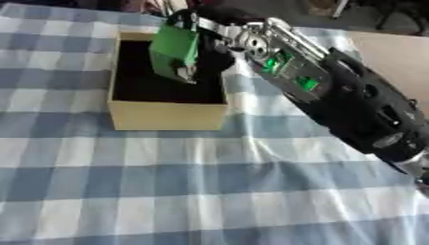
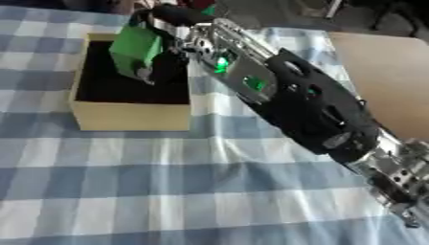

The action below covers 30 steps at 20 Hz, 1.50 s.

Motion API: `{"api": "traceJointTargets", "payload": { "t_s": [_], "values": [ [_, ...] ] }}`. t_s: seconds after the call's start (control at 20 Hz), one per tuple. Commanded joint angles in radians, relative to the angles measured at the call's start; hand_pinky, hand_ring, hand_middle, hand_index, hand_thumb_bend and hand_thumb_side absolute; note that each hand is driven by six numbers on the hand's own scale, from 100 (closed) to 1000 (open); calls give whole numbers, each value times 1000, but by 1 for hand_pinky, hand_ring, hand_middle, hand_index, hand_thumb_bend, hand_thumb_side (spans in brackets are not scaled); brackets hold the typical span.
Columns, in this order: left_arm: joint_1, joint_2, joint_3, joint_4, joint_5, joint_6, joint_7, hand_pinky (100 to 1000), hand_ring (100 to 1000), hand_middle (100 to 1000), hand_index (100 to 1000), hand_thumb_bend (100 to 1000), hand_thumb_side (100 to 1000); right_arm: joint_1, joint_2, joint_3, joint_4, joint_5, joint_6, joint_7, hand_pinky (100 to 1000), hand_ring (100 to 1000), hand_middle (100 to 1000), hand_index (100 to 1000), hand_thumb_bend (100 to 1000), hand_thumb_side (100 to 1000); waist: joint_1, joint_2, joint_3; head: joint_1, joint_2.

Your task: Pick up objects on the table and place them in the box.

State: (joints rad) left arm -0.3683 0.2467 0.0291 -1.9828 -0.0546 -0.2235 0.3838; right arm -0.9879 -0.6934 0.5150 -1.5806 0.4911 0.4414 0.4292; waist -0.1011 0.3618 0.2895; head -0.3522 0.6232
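A green box-like object [image 1: 174, 50] hangs over the open tan box [image 1: 167, 116], whose inside is black. My right hand [image 1: 204, 29] reaches in from the right across the checked cloth and is shut on the green object from the side, holding it over the box's right half. The object's lower end sits just above or inside the box's opening; I cannot tell which. My left hand shows in neither view.
A blue and white checked cloth [image 1: 167, 191] covers the table. At the right a bare tan surface [image 2: 385, 76] lies beyond the cloth's edge. Dark shapes of furniture stand at the far edge.
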Motion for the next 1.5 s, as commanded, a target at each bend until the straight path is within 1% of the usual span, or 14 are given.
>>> {"api": "traceJointTargets", "payload": {
  "t_s": [0.05,0.15,0.2,0.25,0.3,0.35,0.4,0.5,0.65,0.7,0.75,1.05,1.35,1.5],
  "values": [
    [-7,8,1,-17,0,-1,-3,721,589,650,742,100,885,-11,-1,-2,22,7,-5,1,605,469,314,924,100,442,4,-18,2,-3,-3],
    [-6,8,1,-17,0,0,-3,721,589,650,742,100,885,-8,2,2,31,8,-17,6,607,475,336,928,100,464,4,-17,2,-2,-2],
    [-6,8,1,-17,0,0,-3,721,589,650,742,100,885,-7,1,3,31,11,-23,9,610,493,399,948,100,517,4,-17,2,-1,0],
    [-5,8,1,-17,1,0,-3,721,589,650,742,100,885,-6,0,4,29,15,-29,11,610,495,407,951,100,524,3,-16,1,0,1],
    [-5,8,1,-17,1,0,-4,721,589,650,742,100,885,-5,-4,4,23,22,-35,13,619,530,483,981,100,591,3,-17,0,1,2],
    [-5,8,1,-17,1,0,-4,721,589,650,742,100,884,-4,-7,5,16,30,-41,16,624,547,512,991,105,615,3,-17,-1,2,3],
    [-4,8,0,-17,1,0,-5,721,589,650,742,100,884,-3,-11,5,7,39,-47,21,636,583,576,1000,199,686,3,-17,-1,3,3],
    [-4,8,0,-17,1,1,-6,721,589,650,742,100,884,-1,-18,3,-13,48,-58,33,657,626,642,1000,287,732,3,-18,-3,3,3],
    [-4,8,-1,-17,3,2,-8,721,590,650,742,100,883,-3,-29,2,-49,58,-69,49,675,664,679,1000,317,722,4,-19,-5,3,3],
    [-4,8,-1,-17,4,1,-8,721,590,650,742,100,875,-3,-31,1,-57,62,-70,53,682,683,700,1000,307,744,4,-20,-5,2,3],
    [-4,8,-1,-17,4,1,-9,721,590,650,742,100,883,-3,-32,-1,-63,66,-71,57,686,692,708,1000,330,714,4,-20,-5,2,3],
    [-4,9,0,-17,4,2,-11,721,590,650,742,100,884,5,-50,-44,-111,38,-48,42,675,661,675,1000,258,721,5,-21,-8,5,2],
    [-3,10,4,-17,2,1,-4,721,590,651,742,100,885,43,-114,-187,-291,-68,17,-62,667,617,635,975,109,785,6,-22,-15,21,2],
    [-2,10,5,-17,0,2,-2,721,591,651,742,100,885,79,-152,-269,-383,-128,62,-133,665,601,617,947,100,782,8,-22,-20,30,-1]
  ]
}}
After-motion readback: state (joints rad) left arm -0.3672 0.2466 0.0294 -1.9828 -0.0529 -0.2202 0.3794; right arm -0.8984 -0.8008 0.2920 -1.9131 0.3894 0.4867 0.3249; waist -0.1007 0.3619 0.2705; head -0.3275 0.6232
